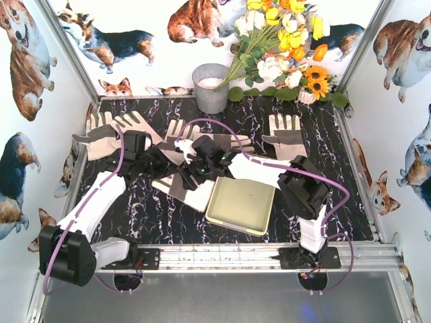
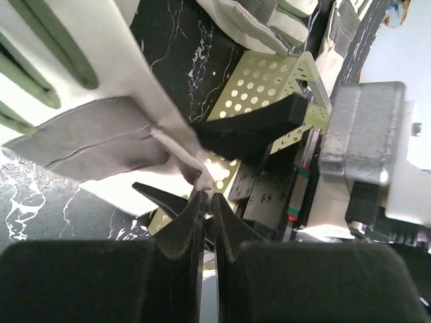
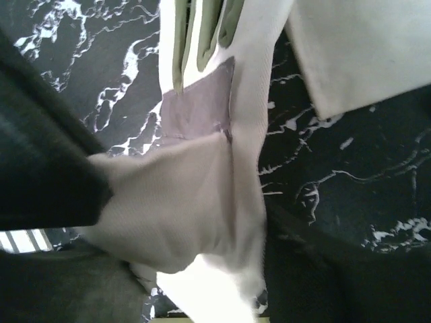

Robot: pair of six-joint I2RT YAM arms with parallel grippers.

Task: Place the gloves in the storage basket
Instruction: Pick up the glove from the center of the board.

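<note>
At left wrist | left pincer point(image 2: 207, 200) pinches glove point(image 2: 94, 138) fold | overhead: hidden

Cream-white fabric work gloves w/ grey patches point(image 1: 101, 134) lie flat along tabletop's far edge: two at far-left corner, centre gloves point(image 1: 176, 131) partly hidden, lone glove point(image 1: 286, 134) toward far-right corner. Mid-tabletop, another glove point(image 1: 192, 196) touches left side of shallow pale yellow-green perforated plastic storage basket point(image 1: 241, 205), set askew nr near edge.
</note>
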